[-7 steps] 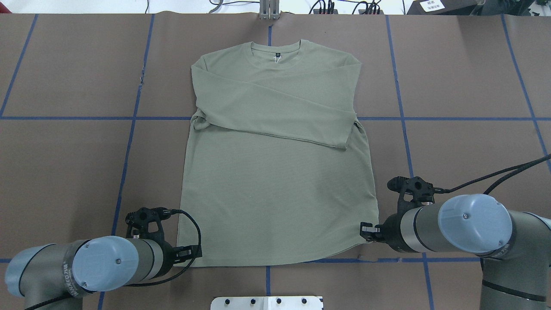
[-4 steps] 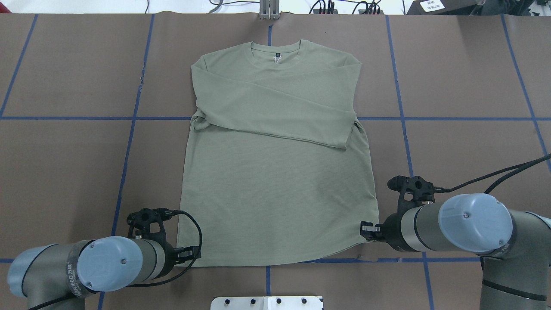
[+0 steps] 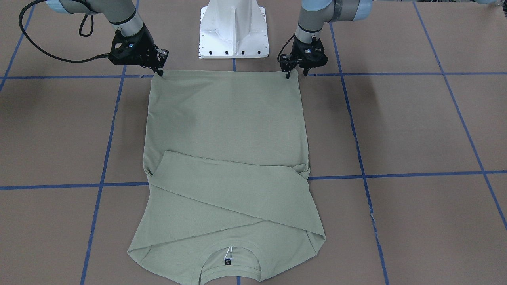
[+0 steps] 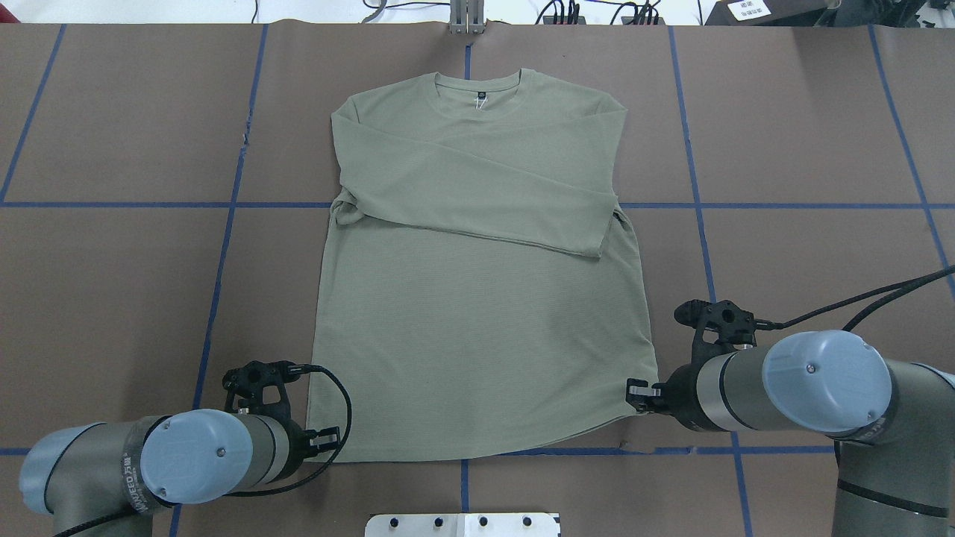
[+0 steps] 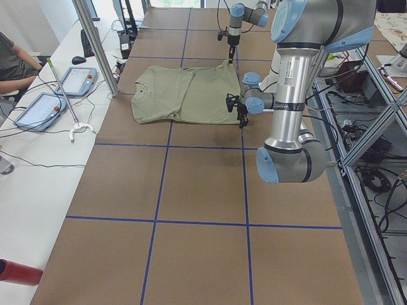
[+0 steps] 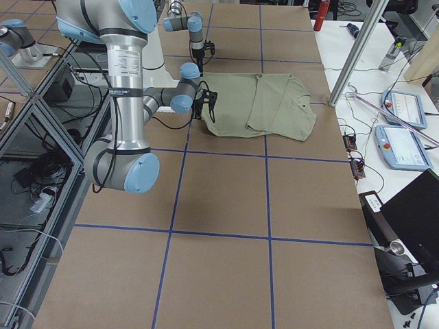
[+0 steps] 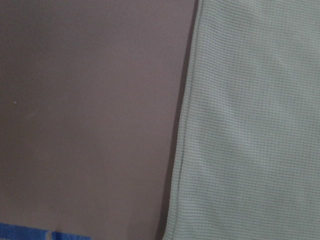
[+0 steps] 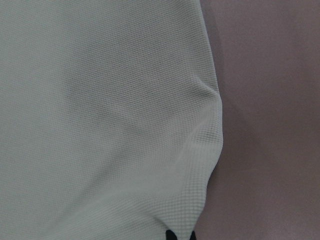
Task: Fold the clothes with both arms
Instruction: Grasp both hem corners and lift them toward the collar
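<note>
The pale sage-green shirt [image 4: 477,335] lies flat on the brown table, neck away from me, with both sleeves folded across the chest. Its hem runs along the near edge [image 3: 225,118]. My left gripper [image 4: 326,438] stands open at the hem's left corner, fingers either side of that corner [image 3: 296,74]. The left wrist view shows only the side seam [image 7: 250,125] and no fingers. My right gripper [image 4: 636,391] is at the hem's right corner [image 3: 160,72]. In the right wrist view its tips [image 8: 181,236] sit close together on puckered cloth [image 8: 100,125], shut on the shirt.
The white pedestal base [image 3: 233,31] stands just behind the hem, between the arms. Blue tape lines [image 4: 224,246] grid the brown table. A metal post [image 4: 466,19] rises at the far edge. A person's arm [image 5: 16,67] and tablets [image 5: 79,79] are at the side bench.
The left arm has hardly moved beside the hem corner. The right arm has edged right and away.
</note>
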Robot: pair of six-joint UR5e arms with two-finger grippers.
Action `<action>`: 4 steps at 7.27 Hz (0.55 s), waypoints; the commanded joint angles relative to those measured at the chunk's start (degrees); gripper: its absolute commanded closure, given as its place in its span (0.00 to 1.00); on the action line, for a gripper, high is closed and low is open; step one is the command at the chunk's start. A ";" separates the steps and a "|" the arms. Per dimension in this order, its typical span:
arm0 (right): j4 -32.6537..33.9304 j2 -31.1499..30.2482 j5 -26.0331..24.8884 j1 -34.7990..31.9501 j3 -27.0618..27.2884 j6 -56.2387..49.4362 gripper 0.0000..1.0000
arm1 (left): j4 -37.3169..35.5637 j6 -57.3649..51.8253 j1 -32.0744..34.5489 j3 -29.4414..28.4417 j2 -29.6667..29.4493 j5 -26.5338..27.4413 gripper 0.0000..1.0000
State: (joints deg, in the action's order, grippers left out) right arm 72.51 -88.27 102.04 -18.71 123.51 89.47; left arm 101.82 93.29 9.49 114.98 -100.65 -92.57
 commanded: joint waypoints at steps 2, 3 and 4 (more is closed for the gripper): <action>0.09 -0.06 0.09 -0.36 -0.02 0.00 1.00 | -4.77 0.40 0.00 0.51 -3.23 -0.07 0.65; 0.00 -0.06 0.09 -0.36 -0.02 0.00 1.00 | -4.87 0.49 0.00 0.51 -3.41 -0.07 0.85; 0.09 -0.06 0.09 -0.36 -0.02 0.00 1.00 | -4.87 0.49 0.00 0.51 -3.41 -0.16 1.00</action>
State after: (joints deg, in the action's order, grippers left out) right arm 72.56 -88.33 102.12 -19.04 123.49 89.47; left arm 97.28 93.72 9.49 115.45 -103.79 -92.66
